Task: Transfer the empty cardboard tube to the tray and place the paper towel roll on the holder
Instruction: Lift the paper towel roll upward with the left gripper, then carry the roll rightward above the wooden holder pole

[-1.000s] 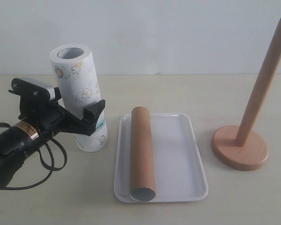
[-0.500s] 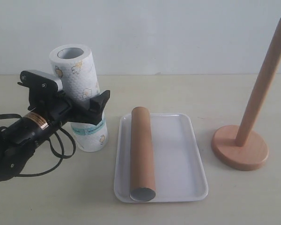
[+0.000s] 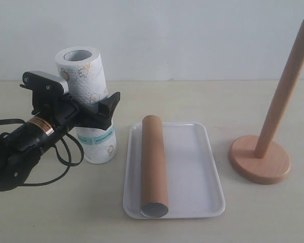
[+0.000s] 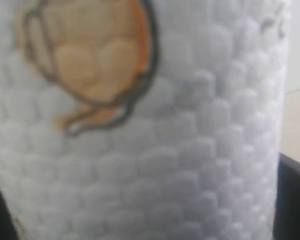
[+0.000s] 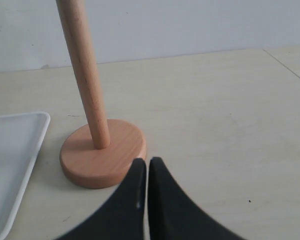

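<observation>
The paper towel roll (image 3: 86, 96) stands upright on the table at the left. My left gripper (image 3: 95, 104) is open around its middle, one black finger (image 3: 110, 103) on the near side and the other hidden behind it. In the left wrist view the paper towel roll (image 4: 140, 125) fills the frame, with a dark finger (image 4: 294, 200) at each edge. The empty cardboard tube (image 3: 154, 166) lies lengthwise in the white tray (image 3: 197, 167). The holder (image 3: 266, 147) stands at the right. My right gripper (image 5: 147, 162) is shut and empty, above the table, well short of the holder; it does not show in the exterior view.
The left arm's black cable (image 3: 66, 162) hangs in a loop beside the roll. A pale wall (image 3: 192, 35) closes off the back of the table. The tray's corner (image 5: 15, 150) shows beside the holder in the right wrist view.
My left gripper has risen a little around the roll, from lower down to astride its middle. The roll's top shifted slightly. Tube, tray and holder have not moved.
</observation>
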You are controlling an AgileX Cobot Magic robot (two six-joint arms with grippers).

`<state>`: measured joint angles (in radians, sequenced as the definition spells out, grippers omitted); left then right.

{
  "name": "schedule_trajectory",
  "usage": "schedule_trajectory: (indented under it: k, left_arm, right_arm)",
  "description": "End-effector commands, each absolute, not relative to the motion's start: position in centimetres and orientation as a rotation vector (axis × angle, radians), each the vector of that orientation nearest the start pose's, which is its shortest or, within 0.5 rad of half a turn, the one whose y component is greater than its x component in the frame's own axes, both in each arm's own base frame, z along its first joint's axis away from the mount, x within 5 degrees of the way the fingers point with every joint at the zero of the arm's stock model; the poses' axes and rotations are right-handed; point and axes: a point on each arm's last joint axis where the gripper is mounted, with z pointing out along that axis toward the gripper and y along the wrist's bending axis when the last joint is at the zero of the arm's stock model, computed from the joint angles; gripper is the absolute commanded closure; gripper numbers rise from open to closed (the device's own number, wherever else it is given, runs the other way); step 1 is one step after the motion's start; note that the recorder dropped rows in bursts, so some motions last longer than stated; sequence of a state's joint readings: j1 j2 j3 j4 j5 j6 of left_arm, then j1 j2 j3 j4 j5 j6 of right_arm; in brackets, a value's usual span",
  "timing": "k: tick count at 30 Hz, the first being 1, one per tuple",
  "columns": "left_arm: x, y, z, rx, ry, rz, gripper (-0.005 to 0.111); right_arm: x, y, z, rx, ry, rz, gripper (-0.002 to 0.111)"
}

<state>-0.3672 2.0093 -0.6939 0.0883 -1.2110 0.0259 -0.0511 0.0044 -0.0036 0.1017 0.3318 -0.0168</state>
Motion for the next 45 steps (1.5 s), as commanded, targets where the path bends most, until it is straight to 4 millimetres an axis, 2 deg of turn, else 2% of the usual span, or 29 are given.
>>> schedule_trajectory:
  k: [1,11,15,17,22,26,32,35,37,41,45]
  left_arm:
    - [32.5,-13.5,13.2,0.393,1.539,-0.321,-0.003]
    - [32.5,-13.4,13.2,0.389,1.539,-0.319,-0.002]
    - [32.5,-13.4,13.2,0.389,1.539,-0.319,0.021]
    - [32.5,-13.5,13.2,0.393,1.539,-0.321,0.045]
    - [32.5,-13.5,13.2,0.393,1.539,-0.321,0.085]
    - [32.5,-13.5,13.2,0.393,1.539,-0.321,0.103]
    - [32.5,-13.4,13.3,0.388,1.536,-0.319,0.103]
    - [32.5,-13.2,14.8,0.36,1.5,-0.312,0.103]
    - [32.4,-13.2,16.4,0.358,1.451,-0.301,0.103]
    - [31.6,-12.8,20.9,0.403,1.3,-0.213,0.103]
    - [30.3,-12.1,24.7,0.401,1.37,-0.189,0.103]
  right_arm:
    - [5.4,0.0,18.6,0.091,1.781,0.045,0.107]
    - [5.4,0.0,18.6,0.091,1.783,0.045,0.107]
    - [5.4,0.0,18.6,0.091,1.783,0.045,0.107]
    - [5.4,0.0,18.6,0.091,1.783,0.045,0.107]
    - [5.4,0.0,18.6,0.091,1.783,0.045,0.107]
    - [5.4,0.0,18.6,0.091,1.783,0.045,0.107]
    - [5.4,0.0,18.6,0.091,1.783,0.045,0.107]
    - [5.4,0.0,18.6,0.091,1.783,0.045,0.107]
    - [5.4,0.0,18.6,0.091,1.783,0.045,0.107]
    - [5.4,0.0,18.6,0.091,1.783,0.045,0.107]
    - [5.4,0.0,18.6,0.091,1.783,0.045,0.107]
